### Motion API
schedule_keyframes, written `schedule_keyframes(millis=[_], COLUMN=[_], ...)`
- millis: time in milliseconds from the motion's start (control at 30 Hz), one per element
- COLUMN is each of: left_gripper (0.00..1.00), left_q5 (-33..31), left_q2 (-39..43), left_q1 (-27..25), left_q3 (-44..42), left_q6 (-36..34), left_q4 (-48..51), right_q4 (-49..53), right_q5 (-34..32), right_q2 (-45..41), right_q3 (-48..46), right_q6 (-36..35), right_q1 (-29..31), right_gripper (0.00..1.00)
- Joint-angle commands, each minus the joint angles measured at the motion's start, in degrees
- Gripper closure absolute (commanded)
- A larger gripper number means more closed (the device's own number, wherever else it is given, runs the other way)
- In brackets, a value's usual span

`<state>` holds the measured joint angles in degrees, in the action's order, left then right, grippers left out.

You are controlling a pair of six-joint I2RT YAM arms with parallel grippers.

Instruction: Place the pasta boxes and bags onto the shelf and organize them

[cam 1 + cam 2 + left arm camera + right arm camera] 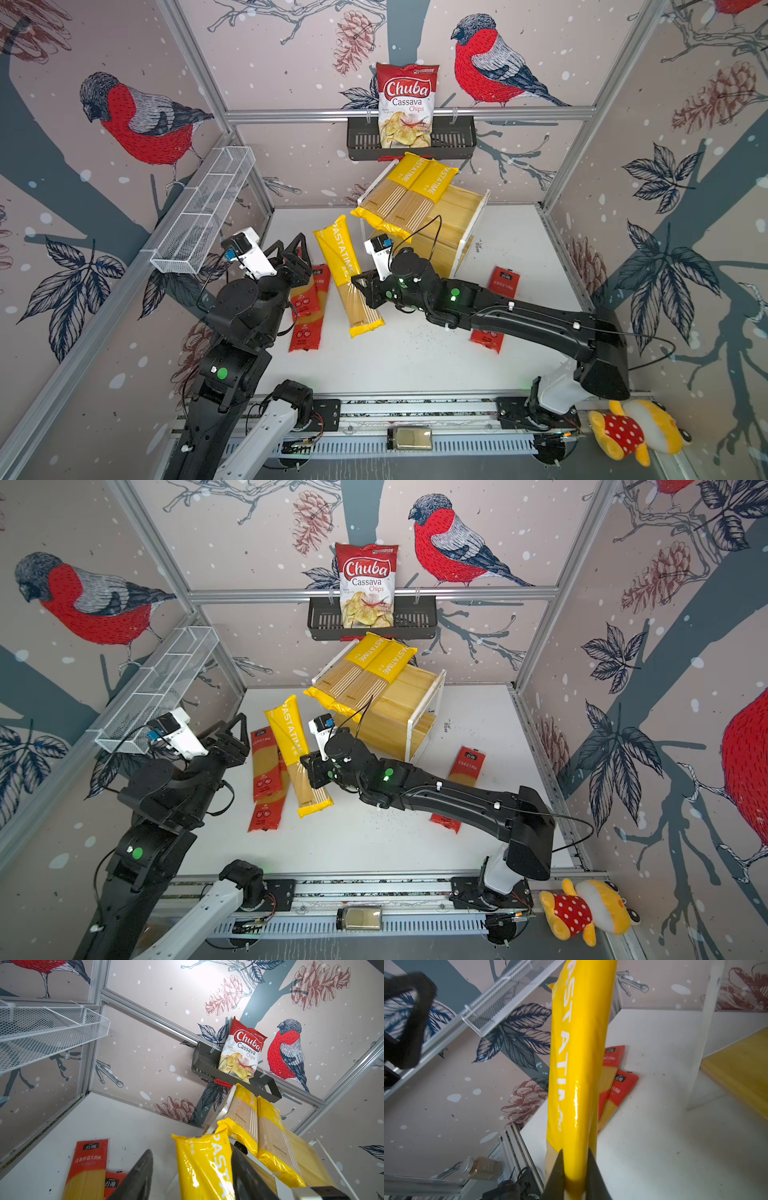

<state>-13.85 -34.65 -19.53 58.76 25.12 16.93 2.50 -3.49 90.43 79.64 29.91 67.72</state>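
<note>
Yellow film is pinched between the jaws of the right gripper (pixel 575 1153). They are closed on the yellow PASTATIME bag (pixel 334 249) about where the print gives way to the clear window.

- Held bag: just in front of the shelf (pixel 461 224), off its front-left corner and apparently clear of the table. The printed end points toward the shelf and the window end points away from it.
- Long axis: runs roughly front to back. The two yellow bags (pixel 411 187) already on the shelf's upper board slant the other way, so the axes do not match.
- Free space: bare wood on the upper board lies on the far side of those two bags from the held bag.
- Left gripper (pixel 301 259): farther left of the shelf, beside the held bag, jaws spread and holding nothing. Whether either jaw touches the film cannot be told.
- Two red packs (pixel 307 299) lie below it. A third red pack (pixel 505 278) lies off the shelf's front-right, partly under the right arm.

Judgement: the right arm is nearer the shelf and has the bag. The next move calls for carrying it back and rightward and turning it parallel to the shelved pair.
</note>
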Motion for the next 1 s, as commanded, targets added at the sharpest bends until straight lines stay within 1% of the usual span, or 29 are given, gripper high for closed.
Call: schedule_keyframes(millis=[0,133,267,333,400,500,567,633,700,833,900,967], left_gripper=[0.35,0.26,0.19,0.18,0.17,0.16,0.17,0.17,0.16,0.17,0.18,0.18], left_q5=[4.16,10.31,17.52,22.03,28.11,34.09,33.46,29.97,27.23,23.04,21.49,20.67], left_q2=[-0.56,-1.94,-2.52,-3.03,-3.97,-5.93,-7.15,-8.22,-10.6,-15.1,-17.71,-20.1], left_q1=[0.02,0.09,0.02,0.07,0.02,-0.7,-3.63,-8.4,-13.35,-19.13,-21.67,-23.02], left_q3=[0.37,1.18,-1.14,-4.35,-8.48,-15.64,-18.46,-19.1,-18.67,-19.16,-19.03,-18.77], left_q6=[0.51,1.64,5.63,9.76,16.02,26.65,29.0,27.28,24.75,24.61,24.62,25.16], left_q4=[-2.72,-4.9,-10.78,-15.27,-22.24,-36.34,-42.36,-44.73,-45.71,-49.1,-50.86,-52.63], right_q4=[-10.5,-11.56,-15.27,-18.97,-21.66,-25.0,-27.62,-30.4,-32.13,-30.99,-29.39,-28.45], right_q5=[-1.16,-2.93,-5.04,-6.41,-10.02,-16.2,-18.21,-18.79,-18.67,-19.32,-21.32,-23.02], right_q2=[-1.92,-4.42,-8.76,-11.62,-14.51,-18.28,-20.96,-22.62,-23.4,-24.02,-24.58,-25.17], right_q3=[1.77,2.74,0.12,-2.67,-5.69,-10.5,-14.24,-17.02,-18.27,-17.15,-16.82,-16.79], right_q6=[-0.09,0.41,5.61,8.26,10.29,13.6,17.24,20.4,22.08,22.86,23.55,23.72], right_q1=[-1.8,-4.15,-7.46,-8.78,-9.54,-10.89,-12.43,-13.85,-14.55,-14.59,-14.55,-14.77], right_gripper=[1.0,1.0,1.0,1.0,1.0,1.0,1.0,1.0,1.0,1.0,1.0,1.0])
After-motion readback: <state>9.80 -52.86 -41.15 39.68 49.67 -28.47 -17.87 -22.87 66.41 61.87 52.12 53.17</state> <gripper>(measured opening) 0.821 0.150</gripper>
